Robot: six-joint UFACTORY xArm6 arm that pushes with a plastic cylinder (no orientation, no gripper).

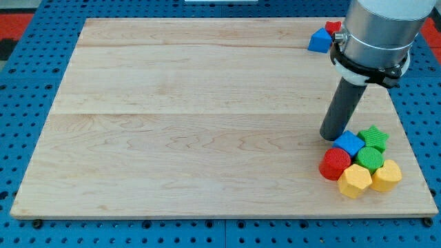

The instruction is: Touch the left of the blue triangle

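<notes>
The blue triangle (318, 40) lies near the view's top right edge of the wooden board, with a small red block (333, 27) touching its upper right, partly hidden by the arm. My tip (334, 136) is far below the triangle, at the view's lower right. It stands right at the upper left of a blue cube (349, 143), which belongs to a tight cluster of blocks.
The cluster holds a green star (375, 137), a green round block (371, 159), a red cylinder (335, 164), and two yellow blocks (355, 181) (386, 176). The arm's grey body (377, 31) hangs over the board's upper right corner. The board (193, 117) sits on blue pegboard.
</notes>
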